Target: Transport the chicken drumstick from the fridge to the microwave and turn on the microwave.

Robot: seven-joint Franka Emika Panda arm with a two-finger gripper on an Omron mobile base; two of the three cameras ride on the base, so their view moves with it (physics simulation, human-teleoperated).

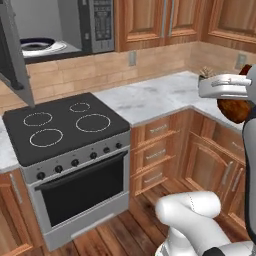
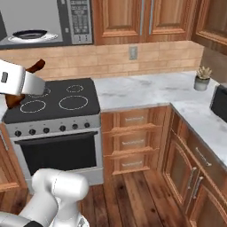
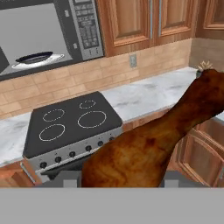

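Glossy brown, the chicken drumstick sat clamped in the pincer, its thin end jutting forward and up past the fingers. The risk, as I judged it, lay in that overhang: swung toward the microwave, the long end could clip the open door or the cavity's lip and twist loose, dropping onto the stove below and ahead of the pincer. The plate inside was shallow, so a careless release might roll the meat off. The arm stood raised, hand held level well short of the microwave, which lay ahead and above.
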